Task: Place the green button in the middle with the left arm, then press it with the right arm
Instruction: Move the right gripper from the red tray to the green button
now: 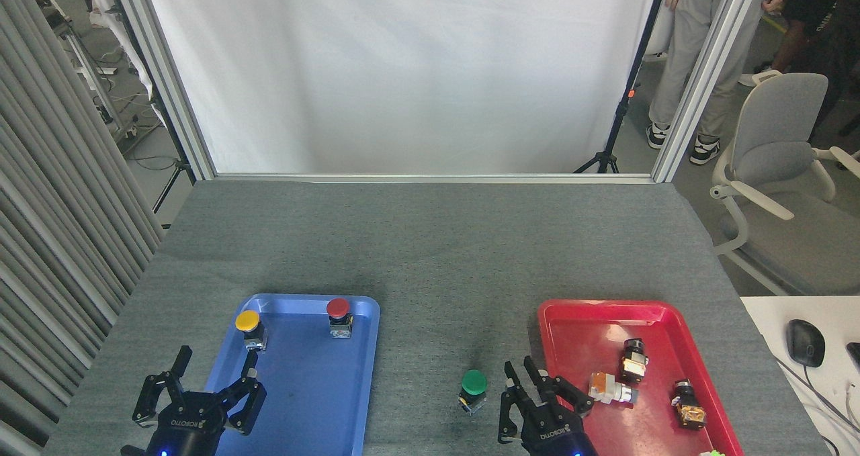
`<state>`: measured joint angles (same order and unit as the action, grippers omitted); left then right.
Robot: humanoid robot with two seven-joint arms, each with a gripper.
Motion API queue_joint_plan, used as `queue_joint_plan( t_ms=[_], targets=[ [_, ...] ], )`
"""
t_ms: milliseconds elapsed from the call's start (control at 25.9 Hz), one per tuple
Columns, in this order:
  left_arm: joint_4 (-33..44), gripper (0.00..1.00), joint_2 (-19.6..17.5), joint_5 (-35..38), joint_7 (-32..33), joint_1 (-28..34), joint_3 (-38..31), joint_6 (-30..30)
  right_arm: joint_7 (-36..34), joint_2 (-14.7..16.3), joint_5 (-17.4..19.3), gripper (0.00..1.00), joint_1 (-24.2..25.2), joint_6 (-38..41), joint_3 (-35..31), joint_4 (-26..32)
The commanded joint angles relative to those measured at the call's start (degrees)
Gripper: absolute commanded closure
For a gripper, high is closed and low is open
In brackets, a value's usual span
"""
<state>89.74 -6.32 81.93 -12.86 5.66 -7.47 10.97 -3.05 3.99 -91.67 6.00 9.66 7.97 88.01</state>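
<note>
The green button [474,390] stands upright on the bare dark grey cloth of the middle [443,348], between the two trays. My left gripper [216,365] is open and empty at the bottom left, over the left edge of the blue tray [302,402], far from the button. At the red tray's left edge, just right of the button, my right gripper [519,367] has its fingertips drawn close together with nothing held. It does not touch the green cap.
A yellow-capped button [248,328] and a red-capped button [338,316] stand at the far end of the blue tray. The red tray [584,322] holds three small switch parts [610,389]. People stand at the back right by a chair [779,154].
</note>
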Motion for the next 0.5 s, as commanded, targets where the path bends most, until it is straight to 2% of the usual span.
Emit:
queue_joint_plan(
  t_ms=[0,193,464],
  targets=[
    [-0.1,0.01,-0.1,-0.5,0.0,-0.3,0.0,0.0,1.3,-1.3,-1.3,1.0,-1.9,-0.2,3.5,-2.5],
    [-0.1,0.01,-0.4,-1.5,0.0,-0.1,0.1,0.1,1.3,-2.9,-2.6,1.0,-3.3,-2.4,6.2,-5.3],
    [-0.1,0.01,-0.2,-1.5,0.0,0.1,0.2,0.1,1.1,-3.0,-2.8,1.0,-5.6,-5.0,7.4,-12.1]
  ],
)
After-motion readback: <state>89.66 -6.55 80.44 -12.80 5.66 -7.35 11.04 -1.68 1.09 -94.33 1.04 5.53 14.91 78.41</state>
